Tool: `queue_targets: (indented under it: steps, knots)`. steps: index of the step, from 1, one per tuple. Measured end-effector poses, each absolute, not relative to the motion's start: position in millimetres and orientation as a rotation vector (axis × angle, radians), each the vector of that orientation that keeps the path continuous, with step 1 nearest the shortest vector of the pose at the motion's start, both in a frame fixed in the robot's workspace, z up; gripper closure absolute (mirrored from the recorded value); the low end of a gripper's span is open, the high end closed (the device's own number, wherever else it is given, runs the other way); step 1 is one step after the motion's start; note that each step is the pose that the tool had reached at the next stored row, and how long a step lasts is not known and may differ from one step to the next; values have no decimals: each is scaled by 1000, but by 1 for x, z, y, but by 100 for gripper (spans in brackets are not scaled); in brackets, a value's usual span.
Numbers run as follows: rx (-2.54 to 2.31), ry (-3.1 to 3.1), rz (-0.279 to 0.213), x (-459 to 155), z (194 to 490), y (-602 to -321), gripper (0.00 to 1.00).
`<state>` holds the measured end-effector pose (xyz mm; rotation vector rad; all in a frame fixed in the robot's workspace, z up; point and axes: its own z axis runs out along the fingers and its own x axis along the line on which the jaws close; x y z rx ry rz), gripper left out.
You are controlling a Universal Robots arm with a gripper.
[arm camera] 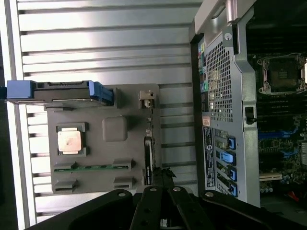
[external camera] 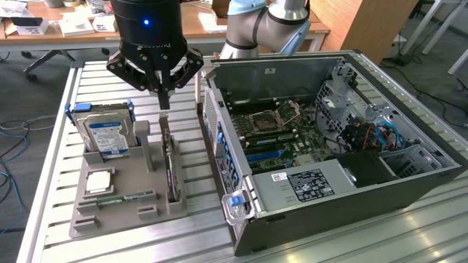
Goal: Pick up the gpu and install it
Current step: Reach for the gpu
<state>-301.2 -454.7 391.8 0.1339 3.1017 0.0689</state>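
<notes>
The gpu (external camera: 170, 164) stands on edge in a slot along the right side of a grey holder (external camera: 120, 216); it shows as a thin dark card. In the wrist view the gpu (arm camera: 148, 160) appears edge-on as a narrow dark strip. My gripper (external camera: 164, 102) hangs just above the card's far end, fingers pressed together and pointing down, with nothing between them. From the wrist, the gripper (arm camera: 164, 173) has its tips over the card's end.
The holder also carries a silver hard drive (external camera: 106, 134) in blue brackets, a square processor (external camera: 98, 181) and a green memory stick (external camera: 117, 198). An open computer case (external camera: 409, 181) with its motherboard (external camera: 281, 131) exposed lies to the exterior view's right on the slatted metal table (external camera: 109, 76).
</notes>
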Motion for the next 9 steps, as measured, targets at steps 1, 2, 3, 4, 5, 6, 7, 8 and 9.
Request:
queue_targets:
  steps: [1, 2, 3, 4, 5, 6, 7, 8, 9]
  knots:
    - [134, 3102, 69, -301, 392, -455, 89]
    - [134, 3102, 69, -301, 392, -455, 89]
    - [134, 3102, 69, -302, 392, -455, 89]
    - [134, 3102, 69, -303, 392, -456, 89]
    - [134, 3102, 69, -304, 392, -456, 89]
    - [134, 3102, 69, -305, 392, -456, 89]
    - [134, 3102, 69, -306, 392, -456, 89]
    - [134, 3102, 69, -307, 392, -457, 89]
    - [134, 3102, 69, -308, 392, -457, 89]
